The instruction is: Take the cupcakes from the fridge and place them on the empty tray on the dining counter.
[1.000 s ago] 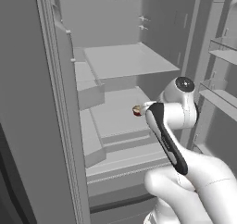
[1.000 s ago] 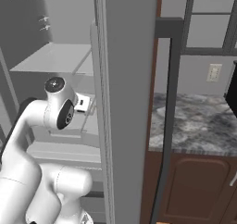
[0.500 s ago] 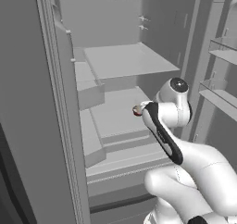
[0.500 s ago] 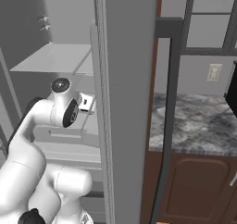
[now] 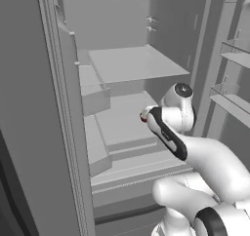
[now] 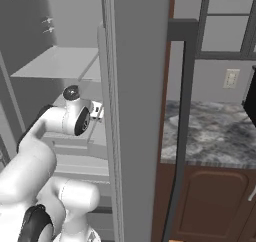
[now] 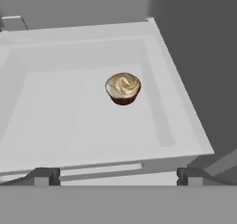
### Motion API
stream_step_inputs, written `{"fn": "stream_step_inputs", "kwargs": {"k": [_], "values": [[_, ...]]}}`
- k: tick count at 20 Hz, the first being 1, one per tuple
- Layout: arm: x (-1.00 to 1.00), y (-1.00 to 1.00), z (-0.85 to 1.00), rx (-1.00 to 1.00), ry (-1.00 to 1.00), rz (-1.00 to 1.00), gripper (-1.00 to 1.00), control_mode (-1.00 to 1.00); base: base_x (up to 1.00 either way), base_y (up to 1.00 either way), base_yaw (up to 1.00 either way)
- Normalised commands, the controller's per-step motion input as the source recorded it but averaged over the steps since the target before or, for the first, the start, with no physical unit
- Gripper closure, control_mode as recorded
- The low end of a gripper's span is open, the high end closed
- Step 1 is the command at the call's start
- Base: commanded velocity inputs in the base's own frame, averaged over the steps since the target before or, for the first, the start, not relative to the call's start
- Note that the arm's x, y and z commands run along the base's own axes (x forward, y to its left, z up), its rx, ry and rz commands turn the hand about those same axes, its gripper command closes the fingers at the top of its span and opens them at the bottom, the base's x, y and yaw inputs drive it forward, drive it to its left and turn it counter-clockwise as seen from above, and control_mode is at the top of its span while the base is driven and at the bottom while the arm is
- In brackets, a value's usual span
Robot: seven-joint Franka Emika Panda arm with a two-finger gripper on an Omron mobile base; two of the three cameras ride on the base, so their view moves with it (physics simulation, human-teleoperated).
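The fridge point(image 5: 122, 59) stands open in front of me, pale grey inside, with one flat shelf point(image 5: 129, 64) high up and a lower shelf point(image 5: 122, 118) beneath it. Off to the right, past the fridge door point(image 6: 137, 111), there is a marbled stone counter point(image 6: 210, 136) over brown cabinets point(image 6: 210, 201). The white arm point(image 5: 195, 152) bends up from the floor and reaches into the fridge at the level of the lower shelf. Its gripper point(image 7: 118, 174) hangs above that shelf with the two dark fingertips point(image 7: 44, 176) spread wide apart and nothing between them. A single cupcake point(image 7: 123, 89), tan swirl on top and dark wrapper below, sits upright on the lower shelf, well ahead of the fingertips and apart from them.
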Motion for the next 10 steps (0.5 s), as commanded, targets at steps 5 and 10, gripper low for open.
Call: {"fn": "stream_step_inputs", "kwargs": {"k": [5,10], "values": [[0.31,-0.07,-0.19,0.00,0.00,0.00,-1.00,-1.00,0.00,0.00,0.00],[0.35,0.00,-0.22,0.00,0.00,0.00,-1.00,-1.00,0.00,0.00,0.00]]}}
